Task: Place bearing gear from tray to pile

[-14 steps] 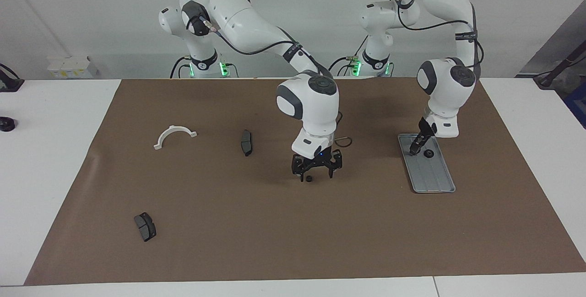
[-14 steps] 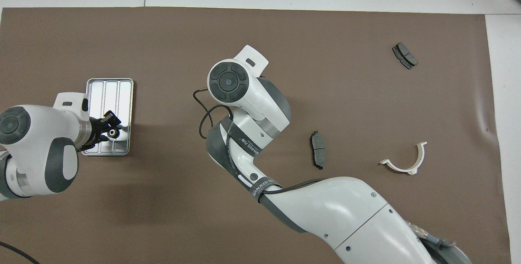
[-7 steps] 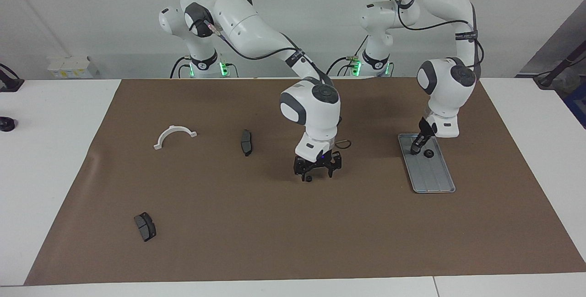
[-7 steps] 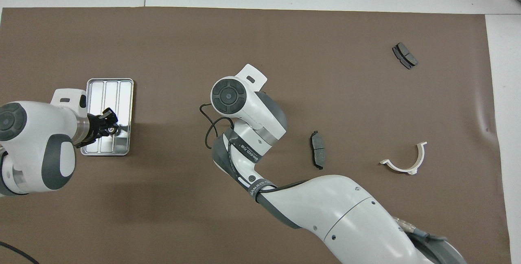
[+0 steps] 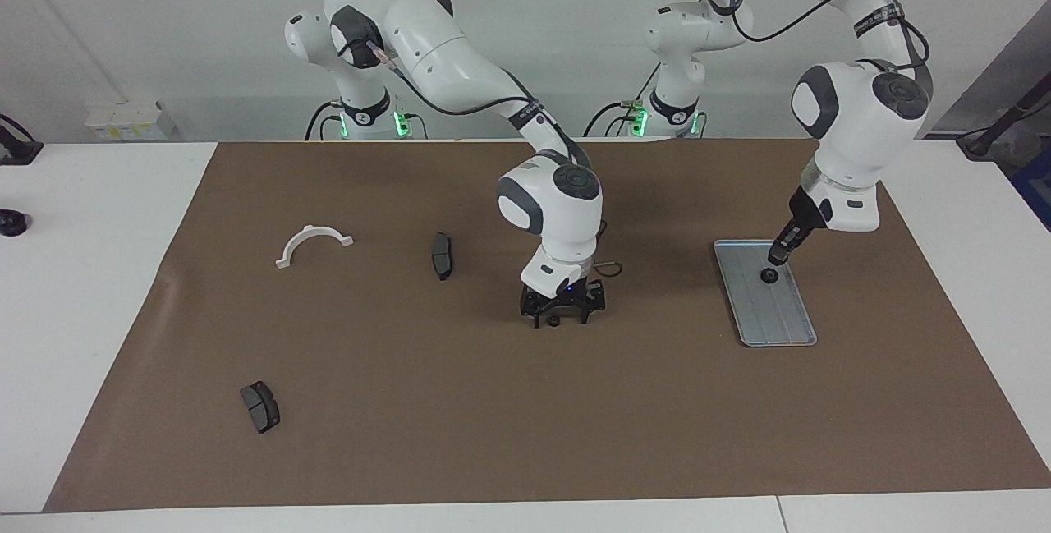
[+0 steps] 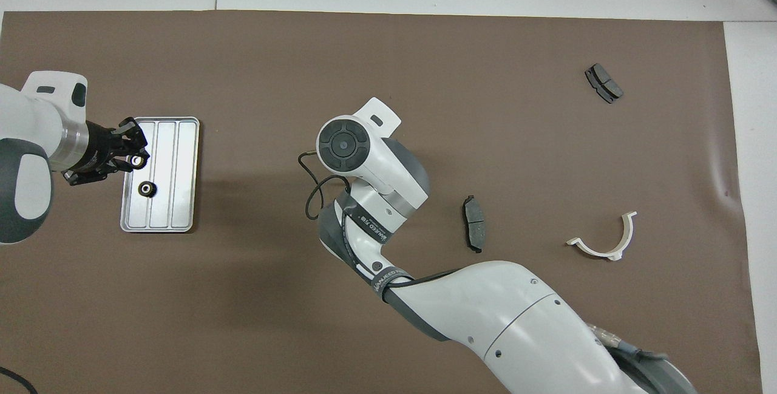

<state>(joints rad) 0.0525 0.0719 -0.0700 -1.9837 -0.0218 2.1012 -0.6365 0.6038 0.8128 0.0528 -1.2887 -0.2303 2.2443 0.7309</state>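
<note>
The silver ridged tray [image 5: 780, 326] [image 6: 182, 200] lies toward the left arm's end of the brown mat. One black bearing gear [image 5: 769, 275] [image 6: 145, 189] rests in it. Up over the tray's edge, my left gripper [image 5: 777, 255] [image 6: 133, 157] is shut on a second small bearing gear [image 6: 139, 161]. At mid-mat the pile shows as a single black gear [image 5: 555, 321]. My right gripper [image 5: 562, 315] stands open low over it, a finger on each side. In the overhead view that gripper and the pile are hidden under the right wrist [image 6: 343, 145].
Two dark brake pads [image 5: 442, 255] [image 5: 260, 406] and a white half-ring [image 5: 313, 242] lie toward the right arm's end. A thin black cable loop [image 5: 609, 268] hangs by the right wrist.
My left gripper has risen off the tray floor with a gear in it and drifted toward the tray's edge. The right gripper has sunk slightly over the gear on the mat.
</note>
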